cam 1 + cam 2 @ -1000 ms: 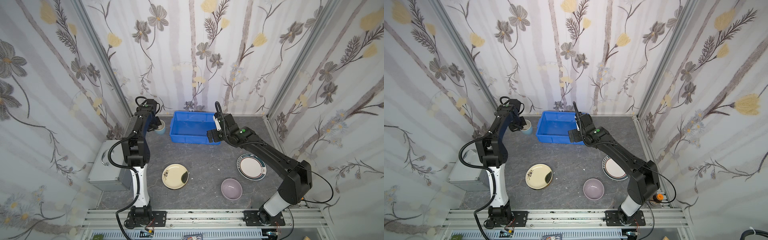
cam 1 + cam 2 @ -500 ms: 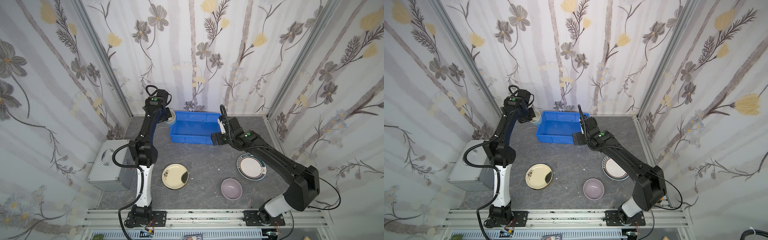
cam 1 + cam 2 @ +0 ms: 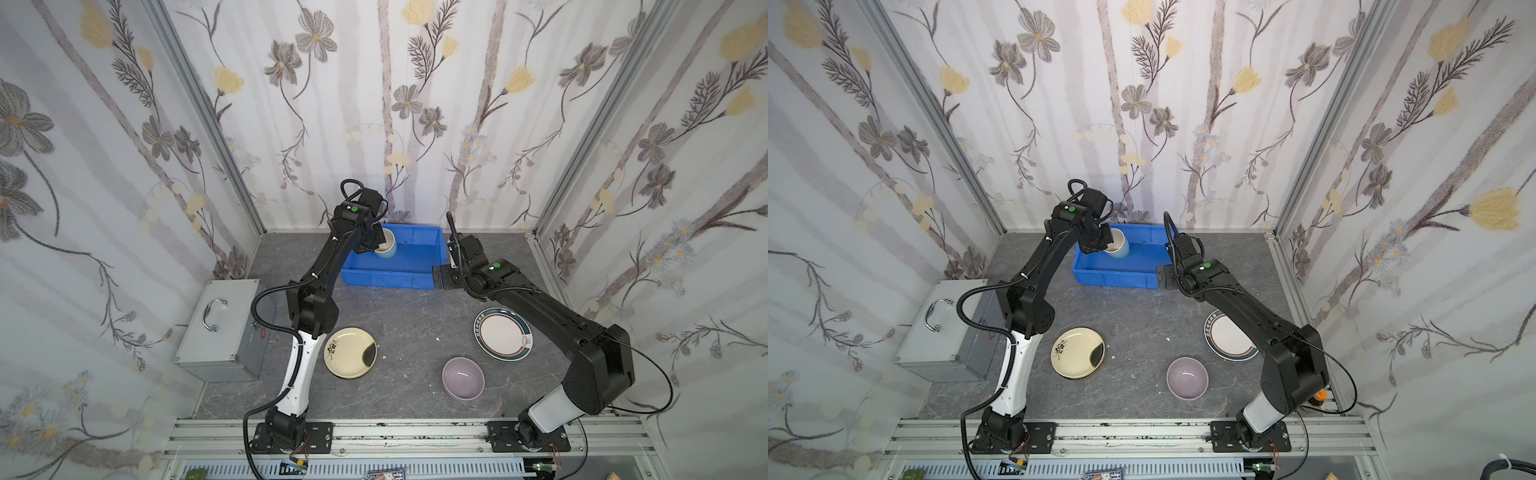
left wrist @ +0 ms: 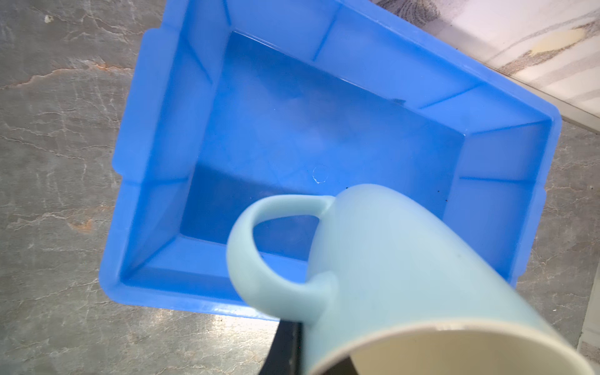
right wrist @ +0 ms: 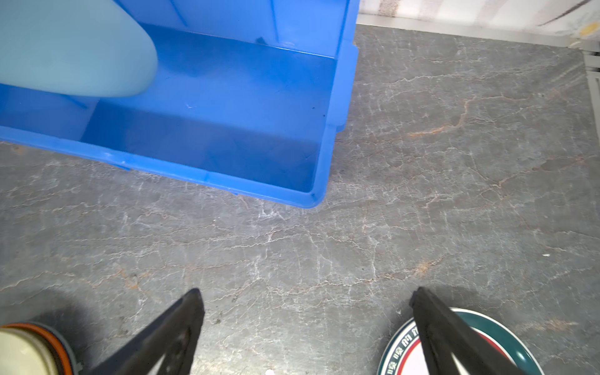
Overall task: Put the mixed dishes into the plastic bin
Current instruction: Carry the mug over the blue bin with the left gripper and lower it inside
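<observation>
Top views both show the lilac bowl nearest the front rail, upright on the grey table. Left of it lies the cream plate with dark flower. The right wrist view shows the edge of an orange plate beneath it. Right of the bowl and slightly farther back, the white plate with dark rim lies flat, partly under the right arm. A silver metal case stands at the table's left edge.

Farther back, the right gripper hovers over bare table just beside the near right corner of the plastic bin. Its fingers are spread wide and empty.

Farthest back, the left gripper has its fingers clamped on the rim of the pale-blue mug. The mug is tilted and held over the bin's interior toward its left end. Contact with the bin floor cannot be determined.
</observation>
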`<act>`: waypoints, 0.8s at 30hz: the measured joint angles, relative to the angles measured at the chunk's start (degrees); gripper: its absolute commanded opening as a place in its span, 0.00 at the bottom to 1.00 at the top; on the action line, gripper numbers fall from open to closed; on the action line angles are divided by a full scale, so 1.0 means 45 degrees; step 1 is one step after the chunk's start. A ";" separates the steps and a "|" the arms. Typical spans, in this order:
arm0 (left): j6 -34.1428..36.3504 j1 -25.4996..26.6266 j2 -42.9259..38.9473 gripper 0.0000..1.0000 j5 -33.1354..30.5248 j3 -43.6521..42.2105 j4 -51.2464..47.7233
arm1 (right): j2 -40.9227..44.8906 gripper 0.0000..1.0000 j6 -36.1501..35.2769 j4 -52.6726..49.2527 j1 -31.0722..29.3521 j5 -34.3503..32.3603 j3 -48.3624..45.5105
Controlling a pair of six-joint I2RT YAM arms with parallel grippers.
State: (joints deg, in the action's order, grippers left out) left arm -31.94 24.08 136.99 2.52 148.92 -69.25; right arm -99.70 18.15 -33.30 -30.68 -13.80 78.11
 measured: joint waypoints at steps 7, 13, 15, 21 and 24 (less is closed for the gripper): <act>-0.0578 0.1219 0.0801 0.00 0.0607 0.0039 0.0845 | 0.0248 1.00 0.0301 -0.0131 0.0204 -0.0087 -0.0549; -0.1010 0.1729 0.1734 0.00 0.1229 0.0452 0.1447 | 0.1268 1.00 0.0729 -0.0136 0.0214 -0.0107 -0.1569; -0.1156 0.1817 0.1923 0.00 0.1535 0.0471 0.1647 | 0.1647 1.00 0.0869 -0.0160 0.0214 -0.0117 -0.2050; -0.1452 0.2123 0.2365 0.00 0.2108 0.0602 0.2113 | 0.2701 1.00 0.1200 -0.0461 0.0214 -0.0175 -0.2924; -0.1695 0.2191 0.2599 0.00 0.2263 0.0670 0.2084 | 0.3007 1.00 0.1316 -0.0549 0.0214 -0.0272 -0.3240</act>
State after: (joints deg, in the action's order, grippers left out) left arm -39.57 33.93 148.68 12.71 151.94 -59.88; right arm -86.17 24.08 -35.77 -29.71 -15.03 63.53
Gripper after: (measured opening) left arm 0.080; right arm 0.996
